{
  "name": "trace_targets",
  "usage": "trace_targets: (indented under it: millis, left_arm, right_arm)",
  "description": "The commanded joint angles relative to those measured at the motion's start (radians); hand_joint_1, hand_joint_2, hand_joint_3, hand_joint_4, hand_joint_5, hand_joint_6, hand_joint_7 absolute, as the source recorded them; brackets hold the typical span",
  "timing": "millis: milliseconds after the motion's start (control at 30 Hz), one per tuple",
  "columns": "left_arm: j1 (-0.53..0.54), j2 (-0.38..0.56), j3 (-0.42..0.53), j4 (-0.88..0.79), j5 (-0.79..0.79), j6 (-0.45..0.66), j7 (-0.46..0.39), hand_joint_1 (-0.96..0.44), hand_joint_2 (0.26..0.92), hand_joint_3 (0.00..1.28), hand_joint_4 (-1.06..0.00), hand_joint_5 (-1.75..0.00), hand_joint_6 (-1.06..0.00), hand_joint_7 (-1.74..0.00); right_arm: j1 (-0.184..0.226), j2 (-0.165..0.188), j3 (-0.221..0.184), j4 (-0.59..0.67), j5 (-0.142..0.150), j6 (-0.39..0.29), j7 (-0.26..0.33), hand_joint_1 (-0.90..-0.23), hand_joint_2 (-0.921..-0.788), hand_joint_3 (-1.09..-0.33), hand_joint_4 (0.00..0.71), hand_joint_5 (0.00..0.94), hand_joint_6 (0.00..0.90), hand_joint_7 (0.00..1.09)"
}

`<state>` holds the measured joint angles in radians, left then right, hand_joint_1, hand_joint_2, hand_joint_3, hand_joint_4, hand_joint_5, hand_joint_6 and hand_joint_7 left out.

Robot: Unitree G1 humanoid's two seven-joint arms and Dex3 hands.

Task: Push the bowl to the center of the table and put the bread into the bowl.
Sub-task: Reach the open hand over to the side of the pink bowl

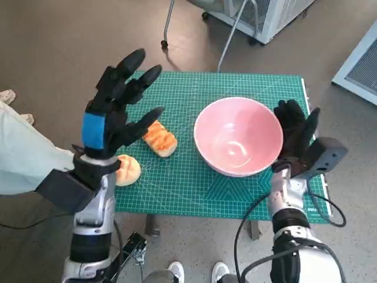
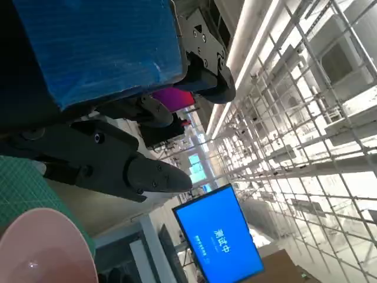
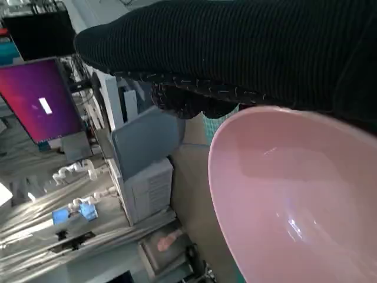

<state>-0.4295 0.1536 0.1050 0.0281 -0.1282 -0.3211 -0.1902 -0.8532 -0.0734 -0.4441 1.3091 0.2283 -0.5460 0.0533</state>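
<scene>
An empty pink bowl (image 1: 238, 137) stands on the green cutting mat (image 1: 194, 188), right of the mat's middle; it also shows in the right wrist view (image 3: 294, 194) and in the left wrist view (image 2: 41, 247). My right hand (image 1: 296, 137), in its black glove (image 3: 247, 53), lies against the bowl's right side, holding nothing. A long toasted bread (image 1: 159, 139) lies left of the bowl. A round bun (image 1: 126, 170) sits at the mat's left front. My left hand (image 1: 115, 112) hovers above the breads with fingers (image 2: 118, 165) spread, empty.
The mat covers the small table; its front edge (image 1: 224, 213) is near me. A person's pale-clothed legs show at the left. A white unit (image 1: 277, 15) and metal legs (image 1: 168, 26) stand on the floor beyond the table.
</scene>
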Motion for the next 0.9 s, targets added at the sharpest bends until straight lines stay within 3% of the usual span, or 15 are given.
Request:
trace_targets:
  millis: [33,300,567,767,900]
  left_arm:
    - [0.027,0.004,0.002,-0.032,0.000,0.015,0.005,-0.33,0.921,0.11,-0.61,0.00,-0.44,-0.25]
    - [0.063,0.010,0.015,-0.049,-0.007,0.027,0.004,-0.34,0.921,0.11,-0.61,0.00,-0.48,-0.20]
    - [0.088,0.029,0.033,-0.057,-0.004,0.038,-0.002,-0.35,0.921,0.11,-0.60,0.00,-0.50,-0.16]
    - [0.088,0.125,0.046,-0.039,0.082,0.041,-0.010,-0.36,0.921,0.11,-0.55,0.00,-0.49,-0.14]
    - [0.068,0.246,0.047,0.002,0.187,0.030,-0.032,-0.37,0.921,0.12,-0.49,0.00,-0.48,-0.12]
  right_arm:
    - [-0.011,0.031,0.009,0.021,-0.018,0.021,-0.030,-0.587,-0.921,-0.859,0.293,0.004,0.182,0.62]
    - [-0.041,0.056,0.030,0.024,-0.050,0.037,-0.078,-0.581,-0.921,-0.880,0.309,0.011,0.222,0.65]
    - [-0.068,0.046,0.050,0.018,-0.083,0.041,-0.093,-0.571,-0.921,-0.915,0.322,0.014,0.223,0.63]
    - [-0.090,0.024,0.075,-0.005,-0.102,-0.013,-0.088,-0.568,-0.921,-0.910,0.329,0.015,0.222,0.63]
    - [-0.107,0.001,0.101,-0.028,-0.125,-0.070,-0.073,-0.570,-0.921,-0.889,0.331,0.015,0.205,0.63]
